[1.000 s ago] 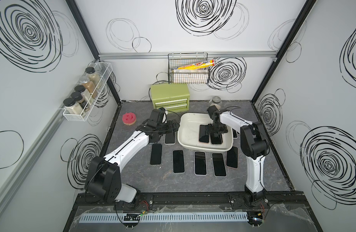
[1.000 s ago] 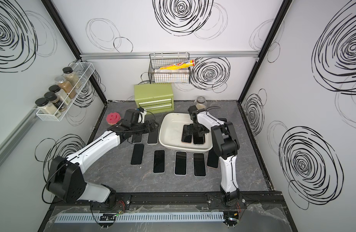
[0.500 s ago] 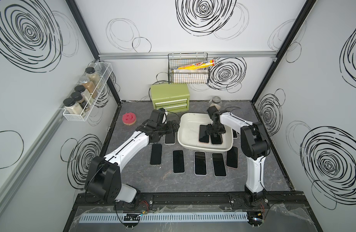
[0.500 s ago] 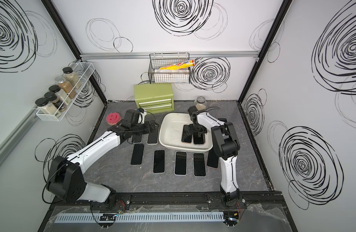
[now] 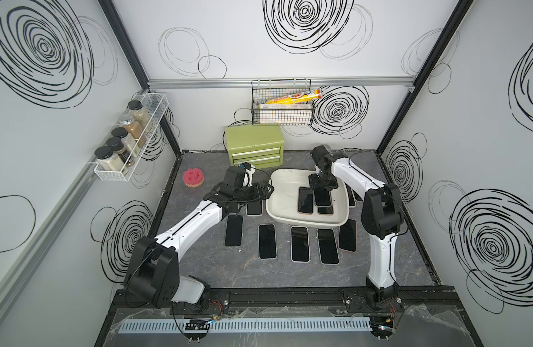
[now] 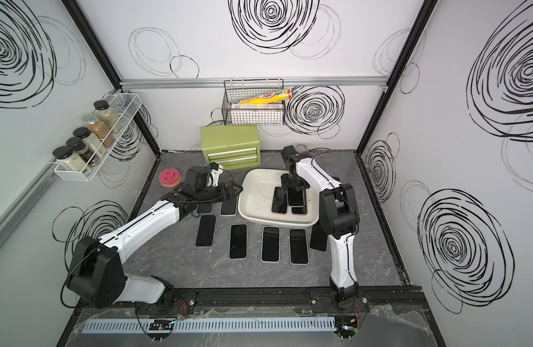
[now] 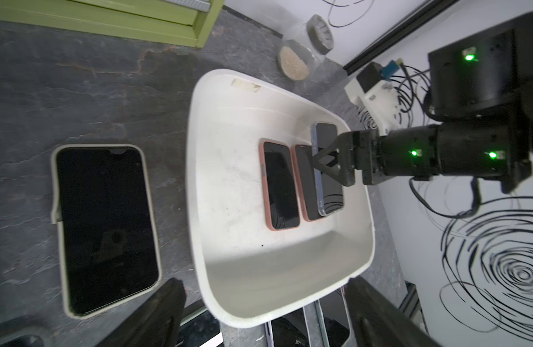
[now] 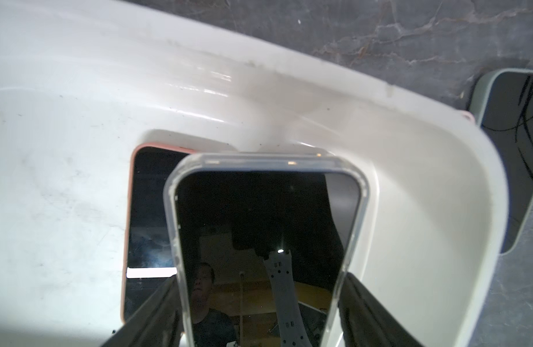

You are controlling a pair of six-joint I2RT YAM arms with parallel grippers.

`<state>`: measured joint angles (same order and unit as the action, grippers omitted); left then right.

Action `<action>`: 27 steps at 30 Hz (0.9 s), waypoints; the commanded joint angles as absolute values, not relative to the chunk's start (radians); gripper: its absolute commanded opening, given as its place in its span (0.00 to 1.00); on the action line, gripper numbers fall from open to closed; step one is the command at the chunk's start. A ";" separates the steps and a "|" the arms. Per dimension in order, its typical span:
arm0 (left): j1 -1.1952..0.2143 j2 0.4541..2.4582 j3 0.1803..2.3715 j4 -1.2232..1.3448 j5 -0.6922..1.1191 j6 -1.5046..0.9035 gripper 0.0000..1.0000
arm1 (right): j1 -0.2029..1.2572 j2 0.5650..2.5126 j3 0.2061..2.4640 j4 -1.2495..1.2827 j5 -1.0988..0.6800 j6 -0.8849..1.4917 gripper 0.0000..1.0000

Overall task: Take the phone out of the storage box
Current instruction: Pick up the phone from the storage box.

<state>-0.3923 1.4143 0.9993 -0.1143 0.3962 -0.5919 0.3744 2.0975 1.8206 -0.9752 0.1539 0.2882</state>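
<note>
Right wrist view has the right fingers (image 8: pixel 367 306) pressed against both long edges of the clear-cased phone (image 8: pixel 259 225), which sits inside the storage box (image 8: pixel 79 75), tilted and partly over a pink-cased phone (image 8: pixel 145 210) close to the box's wall. The grasp looks made and lifting is the step in hand, so the next move likely calls for a straight rise that clears the flared rim before the phone is carried to bare tabletop (image 8: pixel 439 36). Left fingers (image 7: pixel 157 315) stand wide apart and empty, just outside the box.
</note>
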 commanded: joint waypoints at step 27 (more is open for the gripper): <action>-0.699 1.718 1.109 0.250 0.356 -0.711 0.93 | 0.383 2.020 1.970 -1.164 -0.369 0.268 0.42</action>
<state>-0.6987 1.6848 1.0538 0.1902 0.3706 -0.7078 0.3767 2.0827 1.9755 -1.1465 -0.3073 0.2619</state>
